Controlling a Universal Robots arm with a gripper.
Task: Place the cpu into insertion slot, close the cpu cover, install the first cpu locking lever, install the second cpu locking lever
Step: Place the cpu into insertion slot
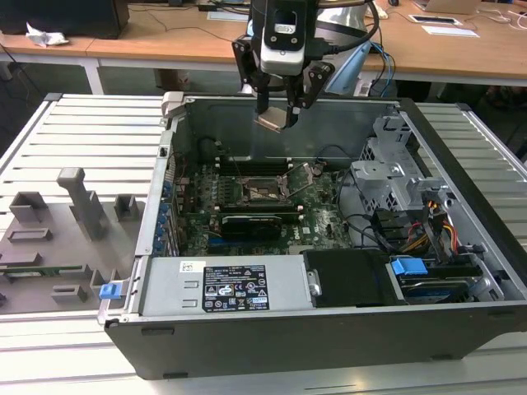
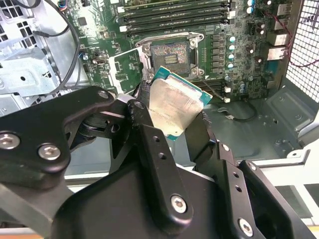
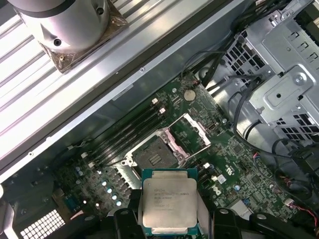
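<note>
second wrist view, end effector clamped on tilted cpu, above insertion slot

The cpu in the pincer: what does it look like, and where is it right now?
The cpu is a flat square chip: dull silver-grey metal lid on a green-edged board. The pincer grips two opposite edges, holding it tilted in the air above the computer case, well clear of the empty insertion slot.

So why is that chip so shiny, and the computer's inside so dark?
Second wrist view: the cpu chip in the gripper catches light, a patchy sheen; first wrist view: its top looks duller; exterior view: the circuit board lies in shade, the ribbed table outside is bright.
</note>
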